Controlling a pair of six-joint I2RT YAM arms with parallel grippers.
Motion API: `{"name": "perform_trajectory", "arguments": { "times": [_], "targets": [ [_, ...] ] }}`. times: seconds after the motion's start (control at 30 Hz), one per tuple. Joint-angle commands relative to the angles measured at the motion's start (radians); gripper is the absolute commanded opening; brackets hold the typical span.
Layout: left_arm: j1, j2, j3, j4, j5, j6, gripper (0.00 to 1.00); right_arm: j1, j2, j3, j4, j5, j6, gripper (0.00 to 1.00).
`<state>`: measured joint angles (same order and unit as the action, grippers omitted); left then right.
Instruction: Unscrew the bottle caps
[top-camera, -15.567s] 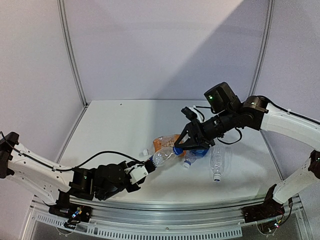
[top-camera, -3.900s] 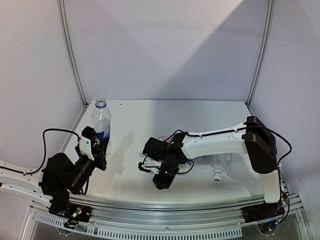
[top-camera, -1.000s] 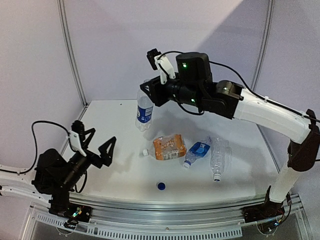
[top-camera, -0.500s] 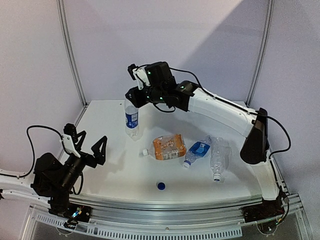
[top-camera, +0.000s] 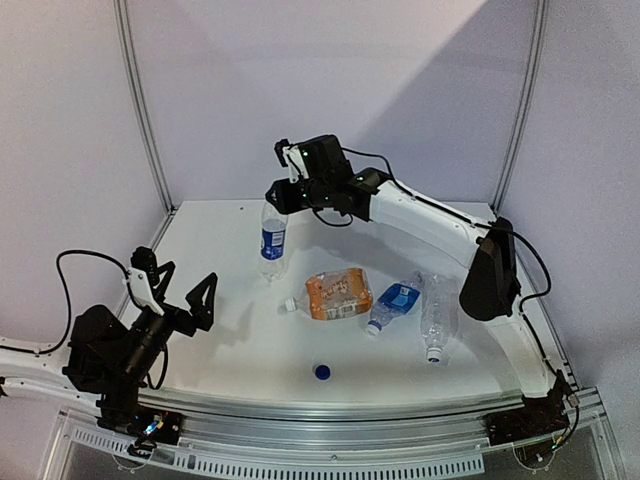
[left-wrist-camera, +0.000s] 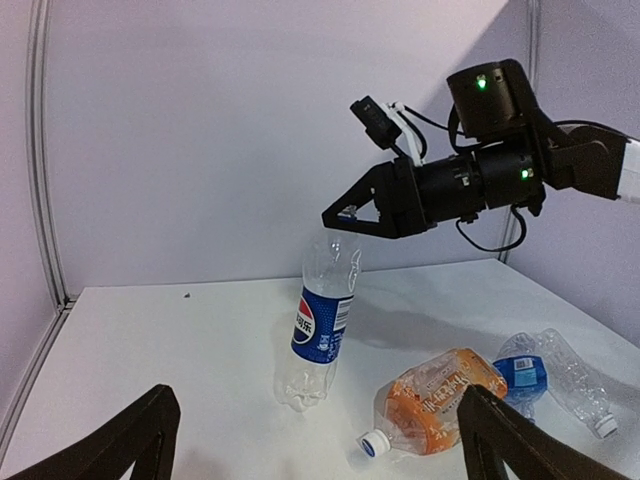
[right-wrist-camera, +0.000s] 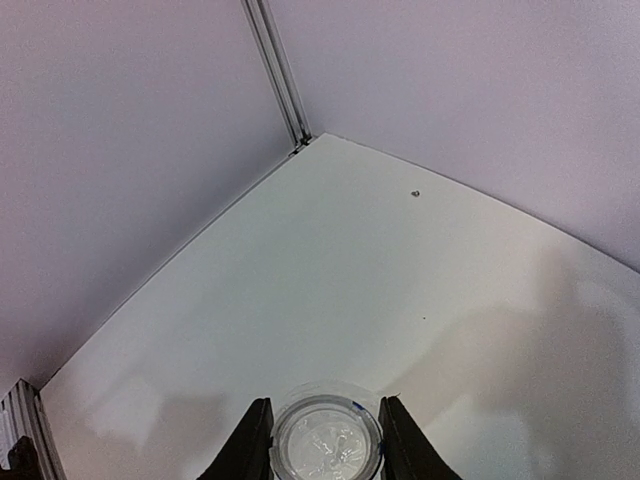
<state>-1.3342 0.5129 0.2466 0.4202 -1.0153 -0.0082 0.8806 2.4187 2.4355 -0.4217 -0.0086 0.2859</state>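
My right gripper (top-camera: 279, 196) is shut on the open neck of the Pepsi bottle (top-camera: 272, 243), which hangs nearly upright at the back left of the table with no cap on it. In the right wrist view I look down the uncapped mouth (right-wrist-camera: 328, 443) between the fingers. A loose blue cap (top-camera: 321, 372) lies near the front. The orange bottle (top-camera: 338, 295) lies on its side with its white cap (top-camera: 290, 304) on. The blue-labelled bottle (top-camera: 393, 303) and the plain clear bottle (top-camera: 436, 318) lie to its right, capped. My left gripper (top-camera: 180, 285) stands open and empty at the left.
The enclosure's back wall and left wall with its aluminium post (top-camera: 141, 110) close in behind the held bottle. A metal rail (top-camera: 320, 455) runs along the table's near edge. Whether the Pepsi bottle's base (left-wrist-camera: 300, 392) touches the table I cannot tell.
The right arm has carried the Pepsi bottle lower and to the left, then a little back right. The left gripper has opened and moved up and to the left.
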Motion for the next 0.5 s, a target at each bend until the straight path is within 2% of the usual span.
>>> {"name": "perform_trajectory", "arguments": {
  "times": [0.0,0.27,0.47],
  "targets": [
    [0.006,0.005,0.022,-0.015,0.01,0.001,0.99,-0.003,0.039,0.062,-0.028,0.043,0.019,0.0],
    [0.006,0.006,0.02,-0.015,0.018,-0.002,0.99,-0.002,0.035,0.065,-0.099,0.125,-0.025,0.0],
    [0.006,0.015,0.02,-0.013,0.02,-0.001,0.99,-0.002,0.037,0.059,-0.116,0.155,-0.055,0.05]
  ]
}}
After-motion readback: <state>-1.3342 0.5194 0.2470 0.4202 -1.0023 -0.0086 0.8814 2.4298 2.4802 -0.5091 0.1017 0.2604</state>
